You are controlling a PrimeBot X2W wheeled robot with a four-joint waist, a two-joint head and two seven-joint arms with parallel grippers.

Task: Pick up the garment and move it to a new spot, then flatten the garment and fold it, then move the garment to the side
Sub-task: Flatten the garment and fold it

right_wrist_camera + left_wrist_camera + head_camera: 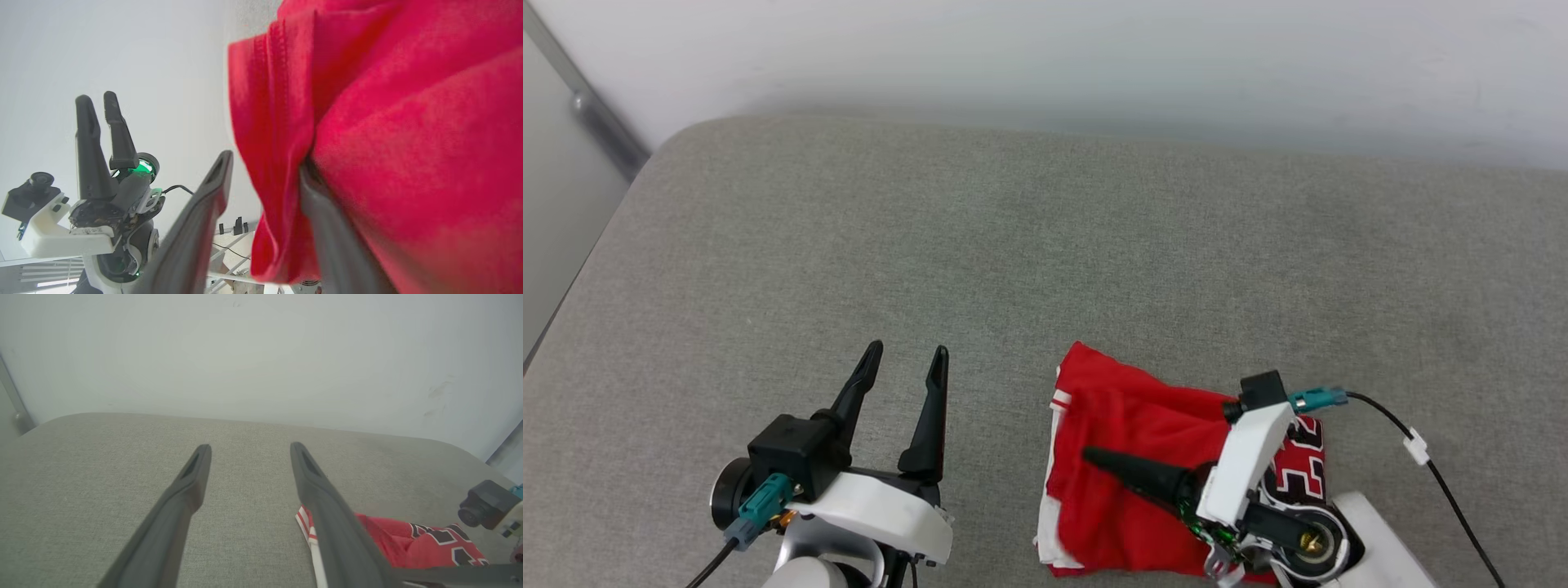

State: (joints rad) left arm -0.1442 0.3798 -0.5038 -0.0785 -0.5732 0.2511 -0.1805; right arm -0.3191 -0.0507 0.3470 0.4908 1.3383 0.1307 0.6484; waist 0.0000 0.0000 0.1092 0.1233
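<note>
The garment (1119,408) folded at my right, one finger inside the fold
It lay as a red bundle on the grey padded surface (1013,229), under my right arm. My right fingers (1135,475) stood parted: one lay on top pointing leftwards across the cloth, the other was tucked under a layer. My left fingers (929,408) were spread wide over bare surface, well apart to the left. I judged the right must back out along its own line

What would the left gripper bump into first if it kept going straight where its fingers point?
Probably the far part of the gray cushion, then the white wall; the left gripper has nothing nearer ahead, though depth is unclear.
</note>
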